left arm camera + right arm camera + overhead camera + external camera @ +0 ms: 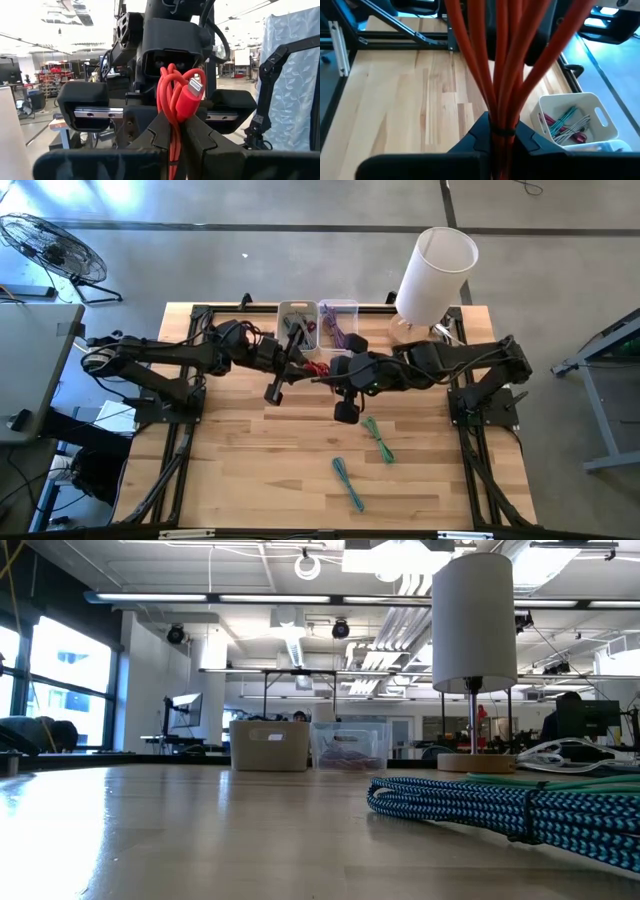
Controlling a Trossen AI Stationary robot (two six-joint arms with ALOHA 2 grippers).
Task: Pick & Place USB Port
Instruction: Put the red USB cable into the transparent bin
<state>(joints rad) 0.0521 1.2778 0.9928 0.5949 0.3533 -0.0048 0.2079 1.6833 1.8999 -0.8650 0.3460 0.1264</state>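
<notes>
High view: left gripper (300, 364) and right gripper (322, 371) both pinching red cable (316, 368) above table (250, 470)

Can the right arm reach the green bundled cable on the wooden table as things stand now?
Probably not right away: the right end effector is shut on the red bundled cable. The green bundled cable lies unobstructed on the wooden table nearby.
</notes>
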